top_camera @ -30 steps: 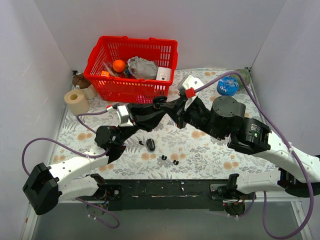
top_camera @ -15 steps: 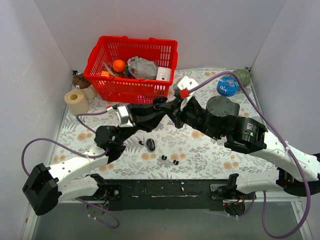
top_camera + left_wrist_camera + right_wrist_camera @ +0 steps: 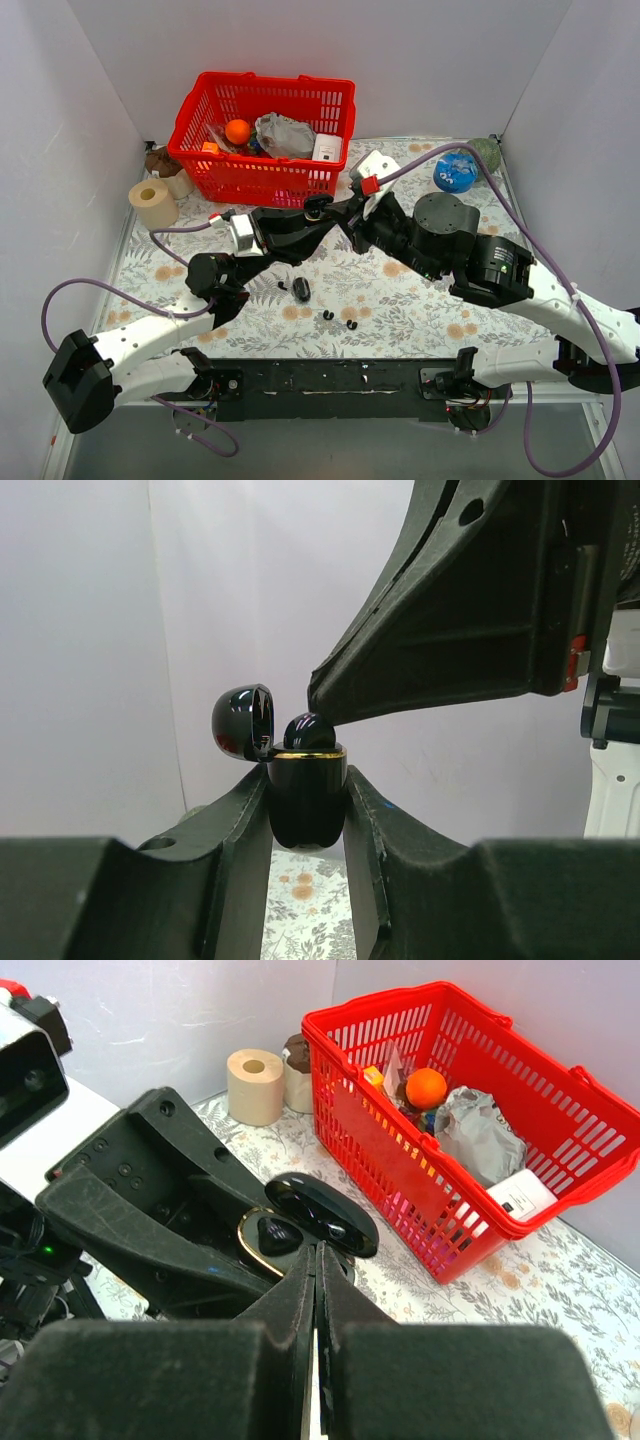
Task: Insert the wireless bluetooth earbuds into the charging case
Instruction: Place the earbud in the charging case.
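Nearest the arm bases, on the flowered table (image 3: 430,300) and well below both pincers, a tiny black bit (image 3: 351,325) lies with another bit (image 3: 328,315) just beside it. A little farther on, under the left pincer, lies a larger black piece (image 3: 301,290), with a third small bit (image 3: 283,286) just beside it. From this height I cannot tell what these bits are.

Above them the left pincer (image 3: 306,778) pinches the case (image 3: 305,815) by its sides. The case stands upright, with its gold rim about level with the fingertips. The lid (image 3: 243,722) is swung open and hangs off the rim on this pincer's left side. A black rounded earbud (image 3: 308,730) sits in the mouth of the case, standing proud of the rim.

The right pincer (image 3: 318,1248) points in from the opposite side, its fingers pressed together with nothing visible between them. Its tip is right at the open mouth of the case, next to the earbud, though I cannot tell whether it touches.

Beyond both pincers stands a red basket (image 3: 260,182) full of odds and ends. A paper roll (image 3: 153,203) sits off to the left, beyond the left pincer, and a blue ball (image 3: 455,173) sits beyond the right one
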Controlling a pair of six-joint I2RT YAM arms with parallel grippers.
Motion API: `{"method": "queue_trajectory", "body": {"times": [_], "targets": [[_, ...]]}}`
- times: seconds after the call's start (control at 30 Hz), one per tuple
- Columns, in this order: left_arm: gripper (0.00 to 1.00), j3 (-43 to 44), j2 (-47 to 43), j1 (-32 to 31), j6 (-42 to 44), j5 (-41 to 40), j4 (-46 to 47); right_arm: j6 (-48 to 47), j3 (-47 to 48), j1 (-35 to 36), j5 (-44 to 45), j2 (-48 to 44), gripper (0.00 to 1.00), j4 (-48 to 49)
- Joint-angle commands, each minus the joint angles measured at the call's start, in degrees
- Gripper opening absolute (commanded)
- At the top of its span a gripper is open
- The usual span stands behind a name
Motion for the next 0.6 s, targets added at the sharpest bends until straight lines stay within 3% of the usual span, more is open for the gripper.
{"method": "queue_trajectory", "body": {"times": [0.0,0.1,0.13,0.23,0.4,0.5,0.57], "targets": [[0.0,0.68,-1.83,0.05,0.11,-0.05,-0.23,0.47,-2.59,-0.13,3.27,-4.2,0.01,4.29],[0.0,-0.02,-3.23,0.05,0.02,-0.66,-1.62,1.53,-5.93,-0.13,10.8,-7.72,0.17,7.02],[0.0,-0.72,-4.02,0.05,0.11,-0.93,-2.68,2.49,-6.91,-0.13,13.28,-8.51,0.3,6.42],[0.0,-3.96,-10.68,0.05,1.6,-4.0,-7.33,7.65,-8.93,-3.81,14.11,-7.55,0.46,0.21],[0.0,-7.75,-27.03,0.05,3.62,-7.08,-18.75,14.27,-18.76,-15.05,-5.79,-5.8,0.5,0.78],[0.0,-8.81,-33.0,0.05,3.27,-6.21,-24.91,16.47,-23.52,-15.07,-15.92,-4.47,0.45,5.94],[0.0,-8.99,-34.43,0.05,3.01,-4.89,-27.72,18.92,-23.88,-14.9,-17.36,-3.86,0.44,8.42]]}}
